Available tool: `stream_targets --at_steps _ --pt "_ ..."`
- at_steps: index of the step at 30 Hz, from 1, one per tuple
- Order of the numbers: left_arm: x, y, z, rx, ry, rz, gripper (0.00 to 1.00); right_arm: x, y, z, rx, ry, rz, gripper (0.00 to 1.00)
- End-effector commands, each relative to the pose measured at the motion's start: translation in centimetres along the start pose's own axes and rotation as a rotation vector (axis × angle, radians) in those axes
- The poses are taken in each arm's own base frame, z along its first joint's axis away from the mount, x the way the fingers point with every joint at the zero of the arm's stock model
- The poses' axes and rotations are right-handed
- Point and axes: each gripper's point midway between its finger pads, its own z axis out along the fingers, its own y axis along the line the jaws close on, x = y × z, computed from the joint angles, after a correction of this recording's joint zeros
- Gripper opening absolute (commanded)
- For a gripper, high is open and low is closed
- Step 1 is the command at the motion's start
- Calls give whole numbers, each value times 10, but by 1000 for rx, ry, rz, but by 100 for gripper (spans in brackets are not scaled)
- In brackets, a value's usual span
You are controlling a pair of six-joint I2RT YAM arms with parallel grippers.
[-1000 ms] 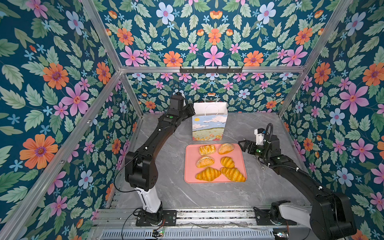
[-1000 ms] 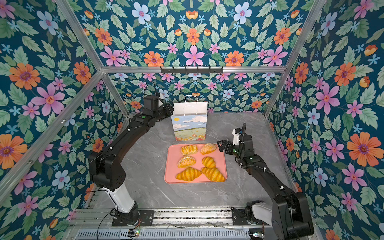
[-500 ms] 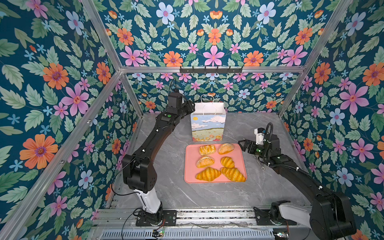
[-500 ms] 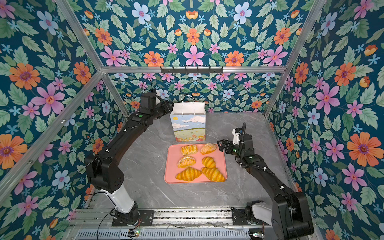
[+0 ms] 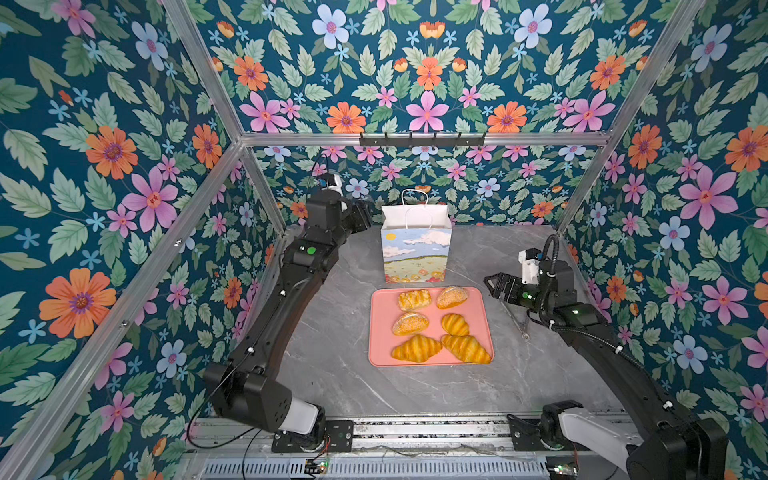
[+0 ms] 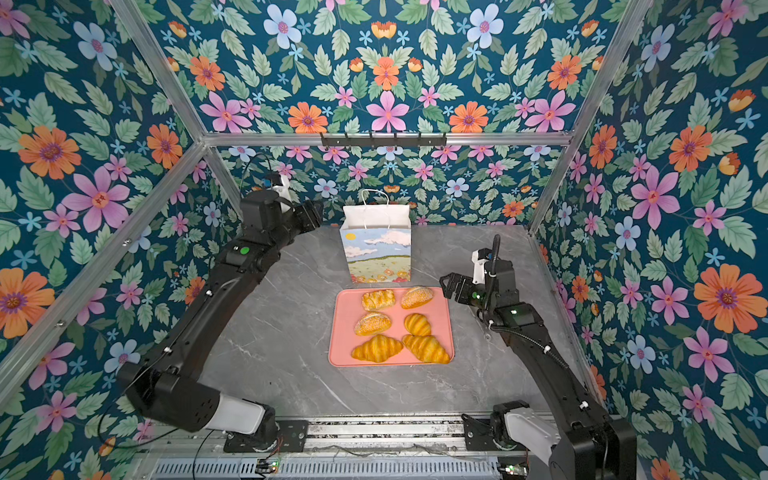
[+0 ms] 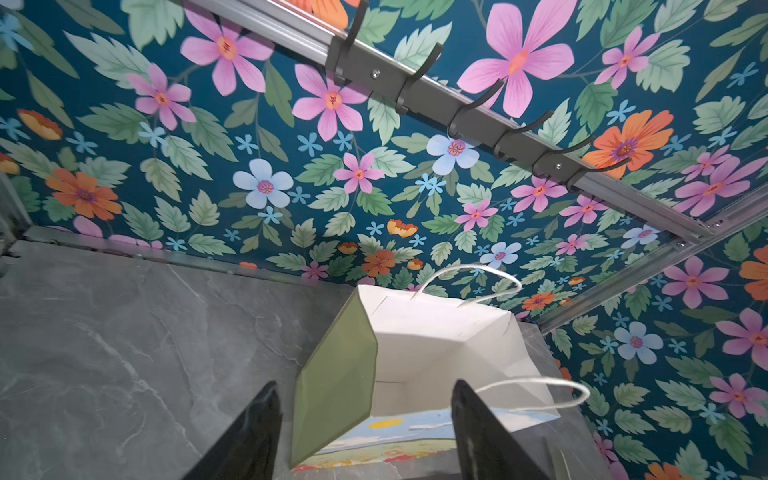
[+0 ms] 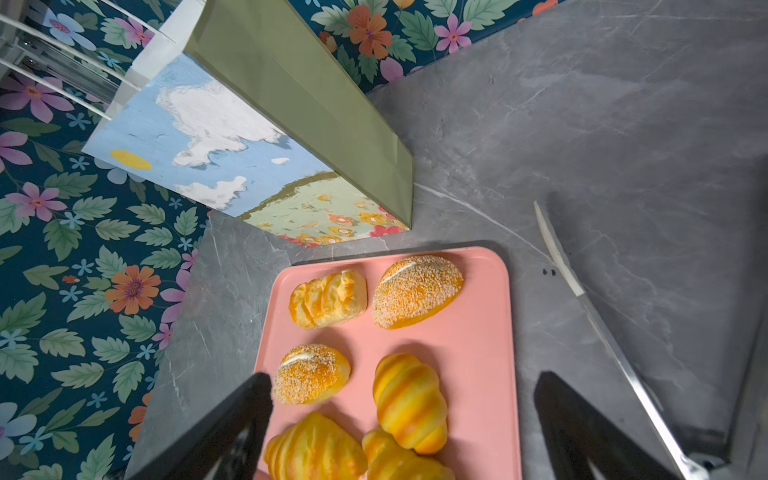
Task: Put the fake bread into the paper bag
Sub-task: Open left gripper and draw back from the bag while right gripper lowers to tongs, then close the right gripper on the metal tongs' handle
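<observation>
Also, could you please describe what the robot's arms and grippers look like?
The left arm and right arm are black with rounded joints, a white base segment, green lights and white wrist cameras. A ribbed black cable follows the right one. The left gripper and right gripper have black tapering fingers.

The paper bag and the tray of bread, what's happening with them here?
Two robot arms are set to bag the fake bread. All six pieces lie on the pink tray; none shows in the paper bag, which stands upright and open behind it. The left gripper hovers by the bag's upper corner, fingers apart, holding nothing. The right gripper hangs open beside the tray's far right corner, also empty.
</observation>
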Motion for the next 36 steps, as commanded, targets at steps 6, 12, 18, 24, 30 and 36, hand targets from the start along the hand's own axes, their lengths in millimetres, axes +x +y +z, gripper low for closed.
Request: stream_targets --at_steps 6,12,18,24,30,36 --pt "20 53 -46 -143 -216 140 76 40 -48 -31 267 97 77 99" --pt "54 77 -47 -198 -204 209 83 63 -86 -36 440 130 82 99" --pt "80 79 -30 -167 -142 216 85 82 -115 -13 510 178 -8 99" --pt "87 67 -18 -91 -119 214 85 86 -134 -5 599 235 -47 99" --pt "88 64 -17 -70 -123 195 85 78 -144 12 547 230 -30 99" --pt "93 60 -20 -30 -125 192 85 71 -167 18 548 266 52 99"
